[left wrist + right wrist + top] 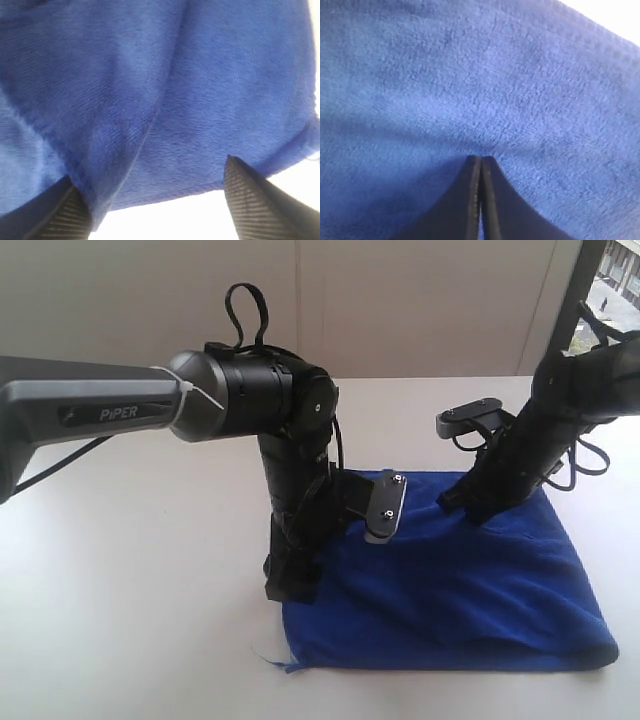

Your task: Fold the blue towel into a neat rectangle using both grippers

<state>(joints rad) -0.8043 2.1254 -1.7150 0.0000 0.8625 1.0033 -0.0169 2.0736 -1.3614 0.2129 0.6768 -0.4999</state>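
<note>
The blue towel (460, 580) lies folded over on the white table, roughly rectangular, with its doubled edge along the front. My left gripper (290, 590) stands at the towel's left edge, pointing down. In the left wrist view the left gripper (150, 172) is open, its two ribbed fingertips (245, 200) wide apart over the towel's hem (200, 100), with nothing pinched between them. My right gripper (475, 510) rests on the towel's far part. In the right wrist view the right gripper (481, 159) is shut, its tips pressed onto the pile of the towel (520, 90).
The white table (120, 570) stretches to the left and front of the towel. A pale wall stands behind, and a dark window frame (580, 290) rises at the back right. Loose black cables hang from both arms.
</note>
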